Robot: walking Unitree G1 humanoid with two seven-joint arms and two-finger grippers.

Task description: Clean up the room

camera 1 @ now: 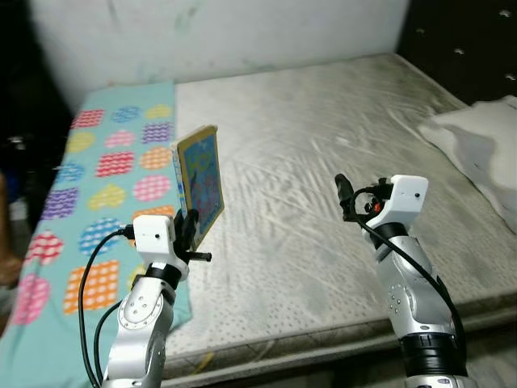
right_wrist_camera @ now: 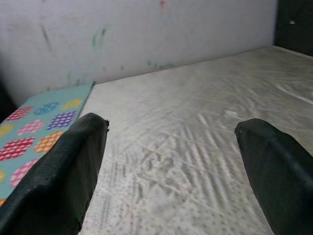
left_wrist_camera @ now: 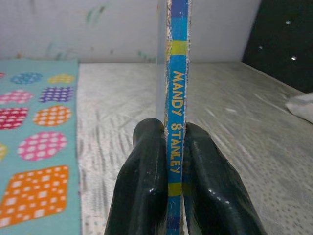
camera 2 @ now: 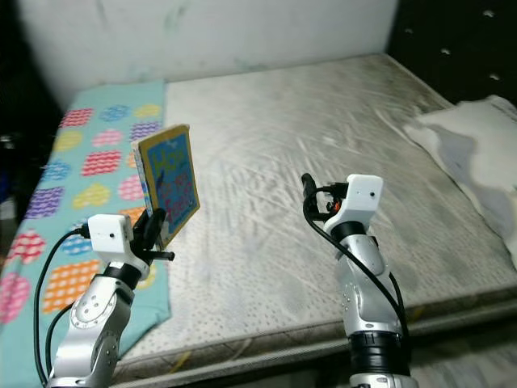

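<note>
A thin children's book [camera 1: 202, 182] with a blue, yellow-edged cover stands upright above the bed's left part. My left gripper [camera 1: 191, 230] is shut on its lower edge. In the left wrist view the book's spine [left_wrist_camera: 176, 98] reads "MANDY STANLEY" and sits pinched between the two black fingers [left_wrist_camera: 144, 186]. My right gripper [camera 1: 346, 196] hovers open over the middle of the bare grey mattress [camera 1: 323, 137], with nothing between its fingers [right_wrist_camera: 63, 171].
A turquoise blanket [camera 1: 105, 170] with coloured patches covers the bed's left strip. A white pillow [camera 1: 481, 141] lies at the right edge. A pale wall [camera 1: 218, 32] runs behind the bed, with a dark headboard [camera 1: 468, 40] at the far right.
</note>
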